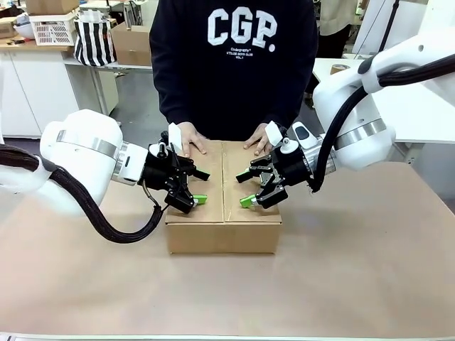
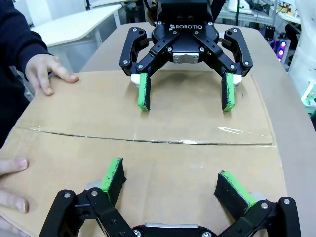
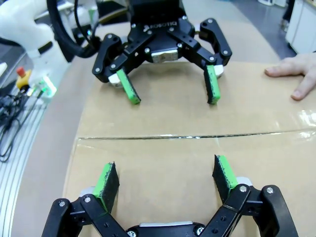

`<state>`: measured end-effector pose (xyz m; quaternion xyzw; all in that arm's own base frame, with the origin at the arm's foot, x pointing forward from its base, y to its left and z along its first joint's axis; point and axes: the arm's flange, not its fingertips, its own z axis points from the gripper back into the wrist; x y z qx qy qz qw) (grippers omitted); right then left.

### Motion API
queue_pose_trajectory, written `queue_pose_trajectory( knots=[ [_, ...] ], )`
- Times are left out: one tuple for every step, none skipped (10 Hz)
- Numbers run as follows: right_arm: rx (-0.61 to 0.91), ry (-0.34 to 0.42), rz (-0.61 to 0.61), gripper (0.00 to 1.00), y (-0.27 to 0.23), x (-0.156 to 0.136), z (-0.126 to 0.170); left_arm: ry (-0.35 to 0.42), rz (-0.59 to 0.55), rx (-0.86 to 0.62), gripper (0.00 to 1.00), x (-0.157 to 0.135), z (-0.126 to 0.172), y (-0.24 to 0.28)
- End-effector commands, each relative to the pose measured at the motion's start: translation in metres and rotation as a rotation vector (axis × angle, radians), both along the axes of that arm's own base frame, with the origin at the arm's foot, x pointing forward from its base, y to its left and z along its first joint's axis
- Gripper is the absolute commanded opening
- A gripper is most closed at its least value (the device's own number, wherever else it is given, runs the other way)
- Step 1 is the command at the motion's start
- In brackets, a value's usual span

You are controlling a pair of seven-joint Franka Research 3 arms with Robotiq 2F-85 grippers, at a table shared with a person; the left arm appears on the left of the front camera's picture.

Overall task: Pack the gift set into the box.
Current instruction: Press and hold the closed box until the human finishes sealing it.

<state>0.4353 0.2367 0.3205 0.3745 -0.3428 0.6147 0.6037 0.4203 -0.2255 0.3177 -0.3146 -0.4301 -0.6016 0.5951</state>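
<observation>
Brown corrugated cardboard, plain and unprinted, makes up the box (image 1: pixel 224 229), which sits in the middle of the brown surface (image 1: pixel 355 277) with its top flaps folded shut, meeting at a seam (image 1: pixel 222 181) that runs from the near edge to the far one. The robot's left hand (image 1: pixel 199 187) and right hand (image 1: pixel 245 190) face each other over the lid, one above each flap. Each has its green-padded fingers spread wide and grips nothing; whether any pad touches the cardboard I cannot tell. The person's two hands (image 1: pixel 190 140) lie flat on the far edge of the lid, one per flap. In the front view the person's dark sweatshirt (image 1: pixel 234 71) reads "CGP." in large white letters, and the small lines beneath are too fine to read. The left wrist view brings out white "ROBOTIQ" lettering (image 2: pixel 187 27) on the black body of the right hand opposite. The right wrist view shows the same word on the left hand, partly in shadow, and loose cables (image 3: pixel 12 113) lying beside the surface.
</observation>
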Motion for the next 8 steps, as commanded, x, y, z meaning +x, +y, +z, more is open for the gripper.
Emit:
queue_pose_trajectory(
  knots=[
    [-0.004, 0.000, 0.000, 1.00, 0.0006, -0.0003, -0.0016, 0.002, -0.003, -0.001, 1.00, 0.0001, -0.0030, 0.0012],
    [-0.004, 0.000, 0.000, 1.00, 0.0006, -0.0003, -0.0016, 0.002, -0.003, -0.001, 1.00, 0.0001, -0.0030, 0.0012],
    [-0.004, 0.000, 0.000, 1.00, 0.0006, -0.0003, -0.0016, 0.002, -0.003, -0.001, 1.00, 0.0001, -0.0030, 0.0012],
    [-0.004, 0.000, 0.000, 1.00, 0.0006, -0.0003, -0.0016, 0.002, -0.003, -0.001, 1.00, 0.0001, -0.0030, 0.0012],
    [-0.004, 0.000, 0.000, 1.00, 0.0006, -0.0003, -0.0016, 0.002, -0.003, -0.001, 1.00, 0.0001, -0.0030, 0.0012],
    [-0.004, 0.000, 0.000, 1.00, 0.0006, -0.0003, -0.0016, 0.002, -0.003, -0.001, 1.00, 0.0001, -0.0030, 0.0012],
    [-0.004, 0.000, 0.000, 1.00, 0.0006, -0.0003, -0.0016, 0.002, -0.003, -0.001, 1.00, 0.0001, -0.0030, 0.0012],
    [-0.004, 0.000, 0.000, 1.00, 0.0006, -0.0003, -0.0016, 0.002, -0.003, -0.001, 1.00, 0.0001, -0.0030, 0.0012]
  ],
)
